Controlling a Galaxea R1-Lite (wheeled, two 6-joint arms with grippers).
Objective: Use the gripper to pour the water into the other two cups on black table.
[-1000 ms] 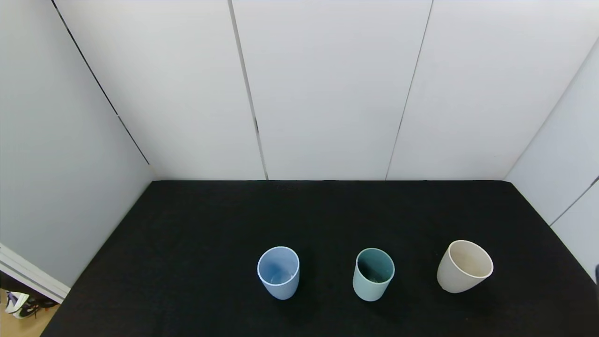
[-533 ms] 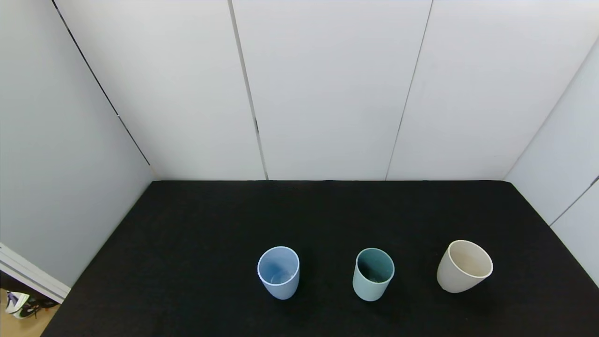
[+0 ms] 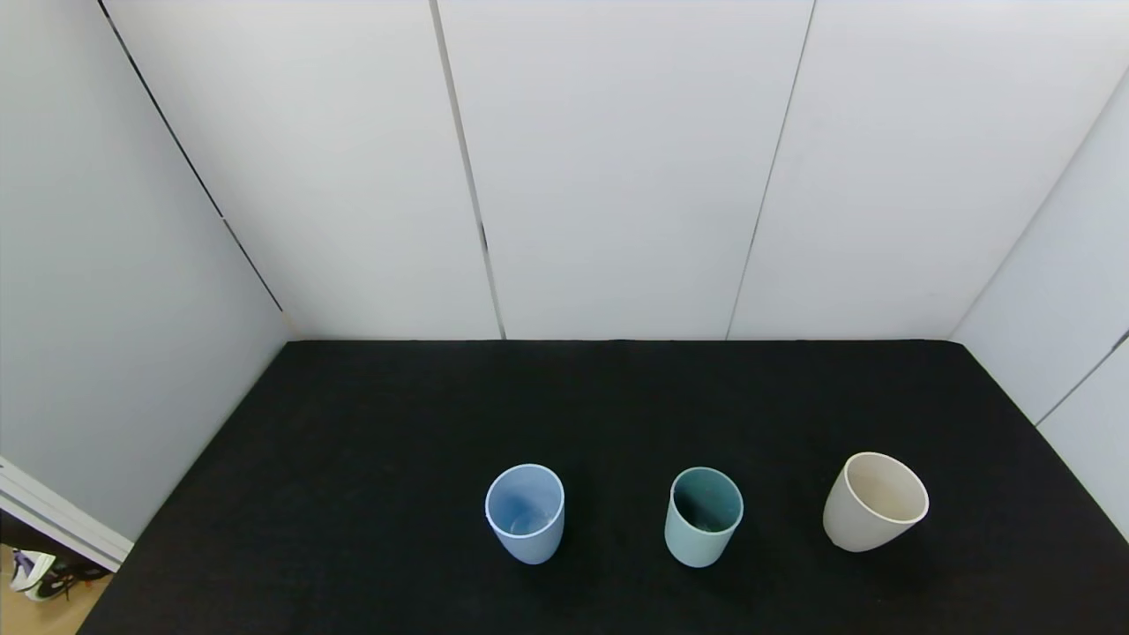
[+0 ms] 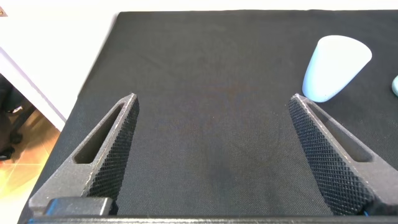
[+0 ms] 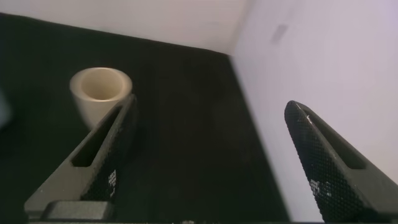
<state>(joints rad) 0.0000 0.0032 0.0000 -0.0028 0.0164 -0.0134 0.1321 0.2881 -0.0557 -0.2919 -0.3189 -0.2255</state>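
Observation:
Three cups stand in a row near the front of the black table (image 3: 617, 397). The pale blue cup (image 3: 525, 513) is on the left, the teal-green cup (image 3: 704, 517) in the middle, the cream-beige cup (image 3: 873, 502) on the right. A faint glint shows at the bottom of the blue and teal cups. Neither gripper shows in the head view. My left gripper (image 4: 212, 99) is open and empty over bare felt, with the blue cup (image 4: 334, 67) ahead of it. My right gripper (image 5: 211, 111) is open and empty by the table's right edge, the beige cup (image 5: 99, 92) beyond one finger.
White wall panels (image 3: 617, 168) close the table at the back and both sides. The right wall (image 5: 323, 68) is close to my right gripper. A strip of floor with a shoe (image 3: 35, 571) shows past the table's front left corner.
A dark bit of the right arm at the right edge of the head view one second ago has gone out of view. The cups have not moved.

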